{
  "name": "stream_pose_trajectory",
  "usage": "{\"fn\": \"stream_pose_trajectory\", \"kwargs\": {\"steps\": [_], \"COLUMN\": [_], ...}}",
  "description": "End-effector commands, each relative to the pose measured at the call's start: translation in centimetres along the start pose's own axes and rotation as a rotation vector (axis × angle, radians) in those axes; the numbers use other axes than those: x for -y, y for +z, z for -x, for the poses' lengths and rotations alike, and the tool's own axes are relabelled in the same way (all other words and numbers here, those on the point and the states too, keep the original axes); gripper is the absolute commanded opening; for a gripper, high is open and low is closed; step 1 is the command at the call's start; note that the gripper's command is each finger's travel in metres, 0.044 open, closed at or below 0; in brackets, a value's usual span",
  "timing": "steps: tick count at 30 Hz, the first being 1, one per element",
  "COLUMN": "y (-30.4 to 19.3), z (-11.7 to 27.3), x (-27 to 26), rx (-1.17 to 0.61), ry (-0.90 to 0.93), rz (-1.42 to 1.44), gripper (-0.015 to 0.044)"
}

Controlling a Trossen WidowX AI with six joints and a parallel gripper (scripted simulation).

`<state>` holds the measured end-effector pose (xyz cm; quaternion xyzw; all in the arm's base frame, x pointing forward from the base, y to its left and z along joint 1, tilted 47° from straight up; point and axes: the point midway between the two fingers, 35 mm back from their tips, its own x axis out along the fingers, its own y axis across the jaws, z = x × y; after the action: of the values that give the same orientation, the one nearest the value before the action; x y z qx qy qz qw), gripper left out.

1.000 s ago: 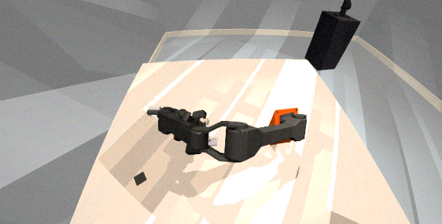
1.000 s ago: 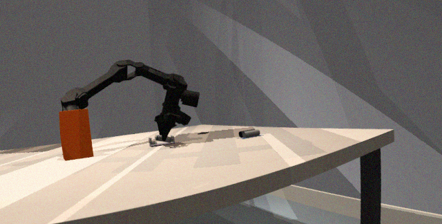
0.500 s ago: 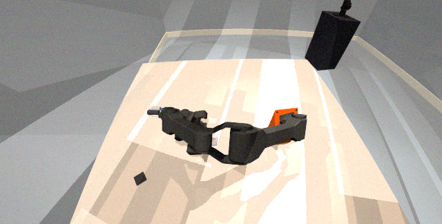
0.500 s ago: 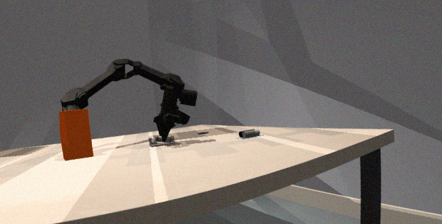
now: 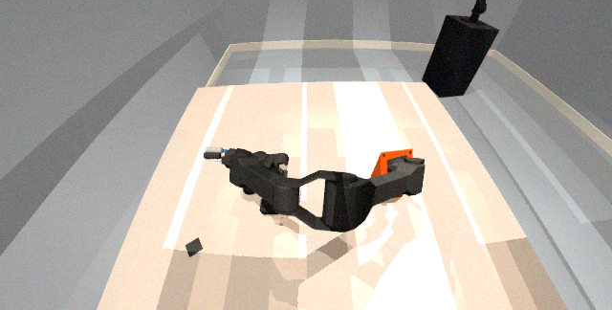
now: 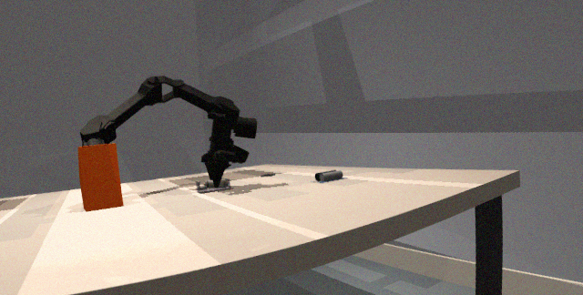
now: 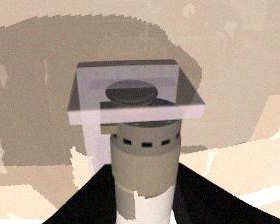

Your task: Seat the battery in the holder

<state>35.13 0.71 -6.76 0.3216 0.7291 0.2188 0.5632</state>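
The pincer (image 6: 216,181) points straight down at the table (image 6: 364,204), clamped on the battery (image 7: 145,183). In the wrist view the battery's long axis runs out ahead of the fingers, its far end aimed at the holder (image 7: 134,96), which sits just beyond the pincer's tip. Well off to the pincer's right in the exterior view lies a dark cylinder (image 6: 329,176).

My gripper (image 6: 216,181) low over holder (image 6: 212,187), battery (image 7: 145,183) clamped — holder walls close ahead. Dark cylinder (image 6: 329,176) well apart; small dark block (image 5: 193,246) well apart — open tabletop (image 6: 364,204) between.
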Motion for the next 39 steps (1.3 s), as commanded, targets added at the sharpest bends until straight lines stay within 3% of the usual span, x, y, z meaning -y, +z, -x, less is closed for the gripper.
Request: {"fn": "stream_pose_trajectory", "kwargs": {"steps": [1,39], "y": [0.26,-0.55], "z": [0.01,-0.40], "x": [-0.05,-0.39], "rx": [0.029,0.146], "ry": [0.000,-0.008], "rz": [0.004,-0.002], "gripper": [0.0075,0.0075]}}
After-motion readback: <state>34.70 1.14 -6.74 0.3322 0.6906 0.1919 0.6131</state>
